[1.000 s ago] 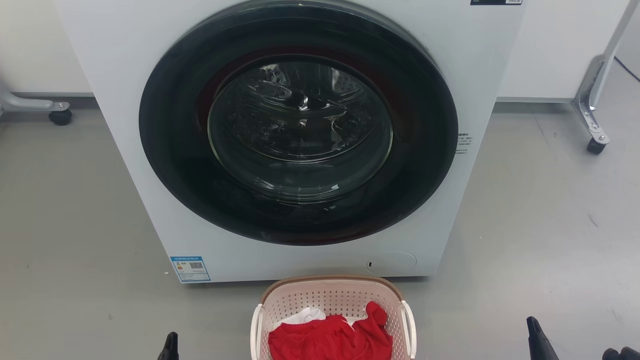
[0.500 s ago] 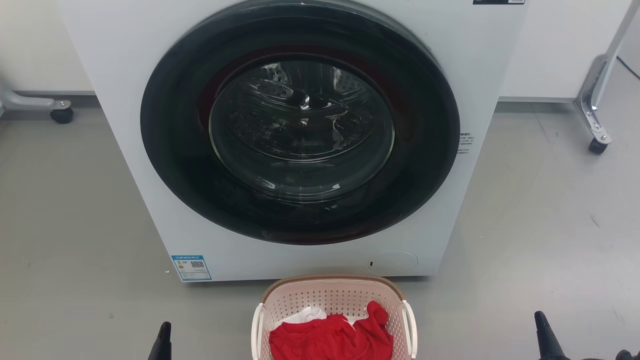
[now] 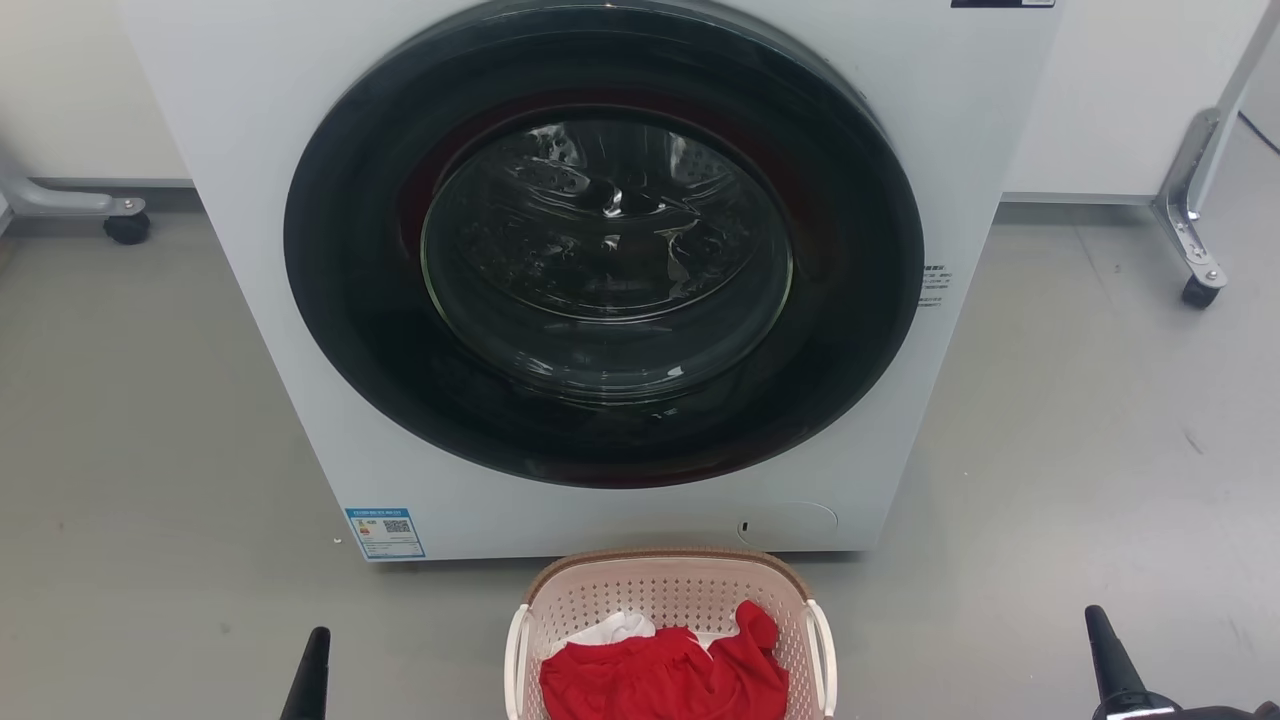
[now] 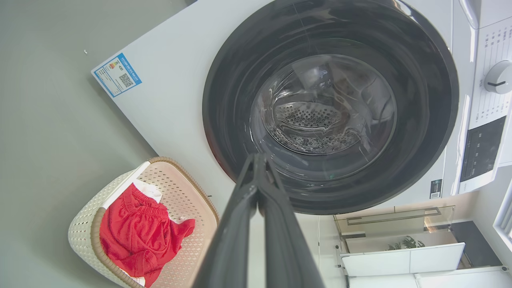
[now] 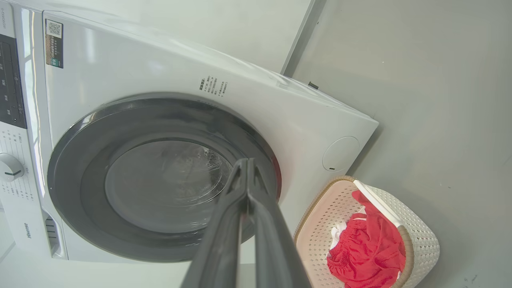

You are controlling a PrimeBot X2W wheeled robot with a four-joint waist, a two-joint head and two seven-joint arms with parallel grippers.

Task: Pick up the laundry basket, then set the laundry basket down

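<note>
The laundry basket (image 3: 660, 590) stands on the grey floor just in front of the washing machine, cream-pink and perforated, with a brown rim and white side handles. Red and white clothes lie in it. It also shows at the lower left of the left wrist view (image 4: 180, 192) and the lower right of the right wrist view (image 5: 416, 236). My left gripper (image 3: 312, 665) is well to its left, my right gripper (image 3: 1105, 645) well to its right, both off the basket. In the wrist views the left gripper (image 4: 258, 158) and the right gripper (image 5: 246, 162) have fingertips pressed together, holding nothing.
A white front-loading washing machine (image 3: 250, 150) with a closed dark round door (image 3: 600, 250) rises directly behind the basket. Metal frame legs on castors stand at the far left (image 3: 125, 228) and far right (image 3: 1195, 290). Open grey floor lies on both sides.
Both grippers' fingertips have moved outward and slightly up in the head view, away from the basket. The basket has stayed put; the picture shifted a little.
</note>
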